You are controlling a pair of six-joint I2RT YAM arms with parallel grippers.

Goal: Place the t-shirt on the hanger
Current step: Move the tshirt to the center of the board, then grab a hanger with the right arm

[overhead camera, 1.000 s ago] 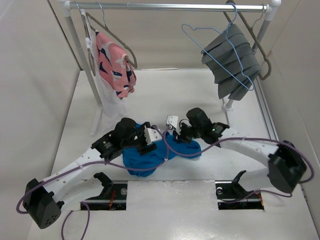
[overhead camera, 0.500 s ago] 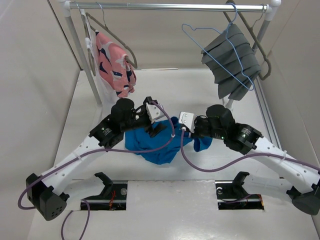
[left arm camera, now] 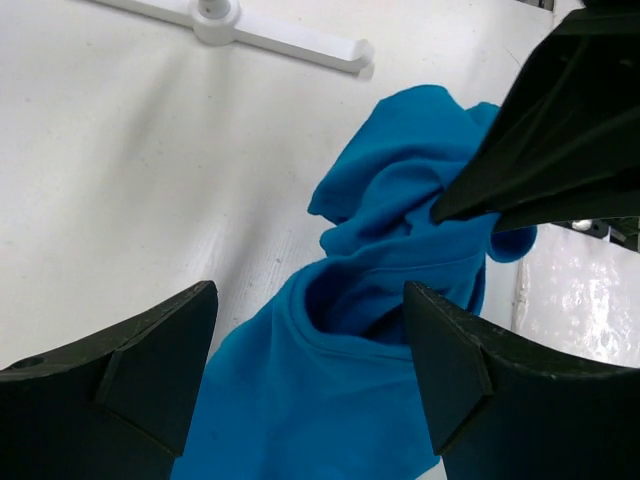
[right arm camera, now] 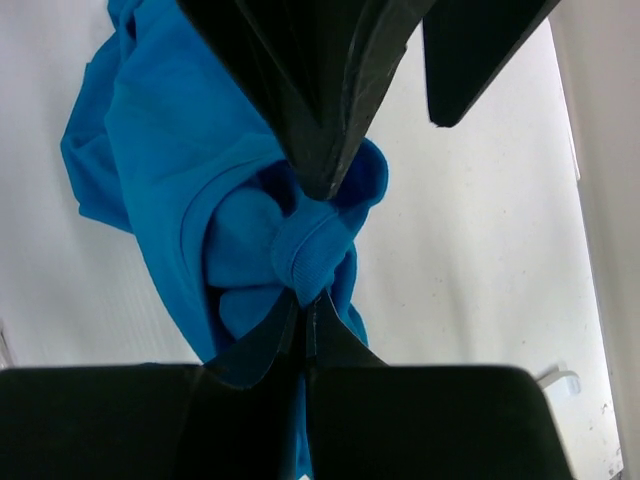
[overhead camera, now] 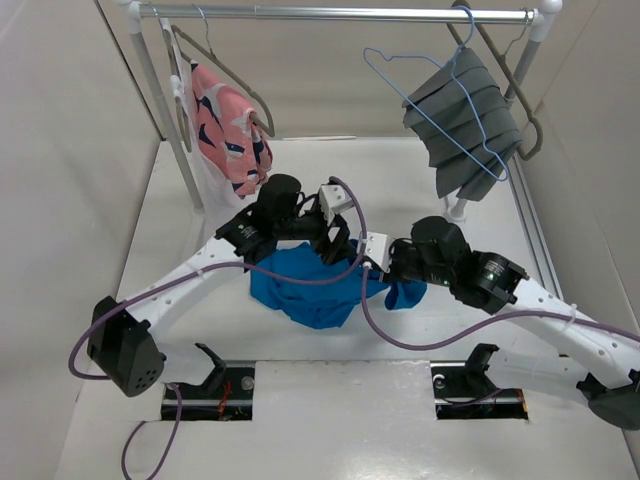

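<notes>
A: Start on the left. What is different from a second ago?

B: The left gripper [left arm camera: 310, 290] was down on the cloth then. It has let go and risen, and its fingers now stand wide apart above the t-shirt [overhead camera: 310, 295] with nothing between them.

A: And the shirt itself?

B: It is in a crumpled heap on the table [overhead camera: 180, 230], between the two arms, and it is drawn up a little more than it was. The left wrist view looks down into what may be a rolled opening, a sleeve or the neck. I cannot tell which.

A: The right side?

B: The right gripper [right arm camera: 310, 245] has risen too, but is still closed. It is clamped tight on a bunched, ribbed-looking edge at the heap's right end.

A: So only one arm has hold of it.

B: Yes. I would guess the left arm is free to take a better grip, perhaps on that opening.

A: The hanger?

B: The hanger [overhead camera: 385, 82] is untouched. It hangs from the rail [overhead camera: 340, 13] at the far right, against the grey garment [overhead camera: 465, 125] and well apart from the shirt. The task is at an early stage.
</notes>
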